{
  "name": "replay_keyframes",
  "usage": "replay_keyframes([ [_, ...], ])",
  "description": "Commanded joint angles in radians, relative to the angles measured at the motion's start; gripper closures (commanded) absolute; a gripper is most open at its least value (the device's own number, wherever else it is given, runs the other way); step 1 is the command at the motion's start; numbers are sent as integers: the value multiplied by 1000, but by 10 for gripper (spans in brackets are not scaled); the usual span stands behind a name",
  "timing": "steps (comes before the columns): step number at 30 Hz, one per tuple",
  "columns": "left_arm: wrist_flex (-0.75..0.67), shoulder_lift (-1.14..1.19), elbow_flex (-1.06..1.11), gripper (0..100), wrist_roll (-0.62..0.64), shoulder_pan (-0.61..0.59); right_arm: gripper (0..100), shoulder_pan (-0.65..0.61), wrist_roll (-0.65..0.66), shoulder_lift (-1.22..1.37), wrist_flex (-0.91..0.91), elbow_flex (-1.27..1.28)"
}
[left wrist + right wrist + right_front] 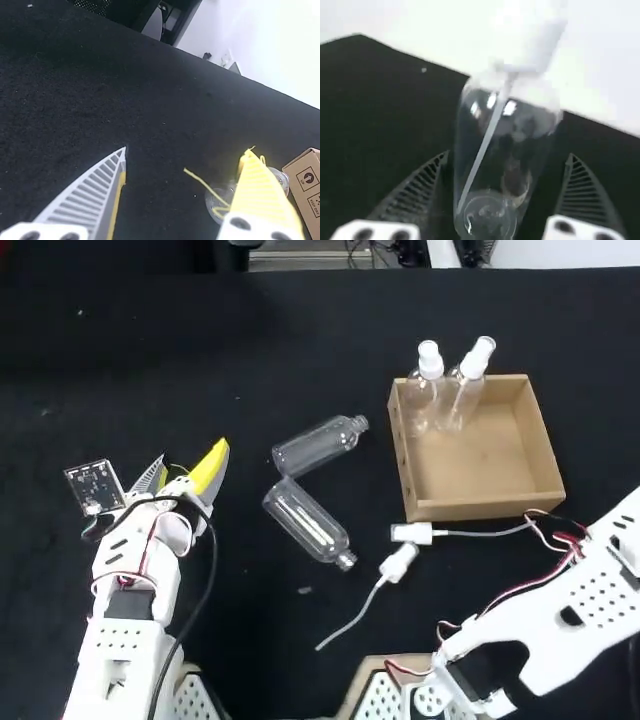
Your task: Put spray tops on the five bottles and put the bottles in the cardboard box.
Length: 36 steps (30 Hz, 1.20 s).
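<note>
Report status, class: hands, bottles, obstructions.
Left hand open, empty. Right hand shut on capped bottle. Two capped bottles in cardboard box; two uncapped bottles, two spray tops loose. Nothing blocks its opening.

Black cloth covers the table – matt, faintly fuzzy, flecked with pale lint. The near bottle, the far bottle and the capped bottle are clear, smooth plastic with glossy glints. The spray tops are smooth white plastic with thin translucent tubes. The cardboard box is brown and matt, paper-faced. The left gripper has ribbed plastic fingers – one yellow, one pale grey; the right gripper has dark ribbed plastic ones
</note>
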Motion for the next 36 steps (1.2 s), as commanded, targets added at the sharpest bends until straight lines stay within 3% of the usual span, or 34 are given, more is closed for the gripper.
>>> replay_keyframes([
  [1, -18, -3, 2, 669, -6, 15, 705, -26, -3, -131, -6, 18],
  [16, -18, -3, 2, 669, -6, 15, 705, -25, -3, -223, -6, 21],
  [36, -18, -3, 2, 669, -6, 15, 705, -26, -3, -117, -8, -35],
])
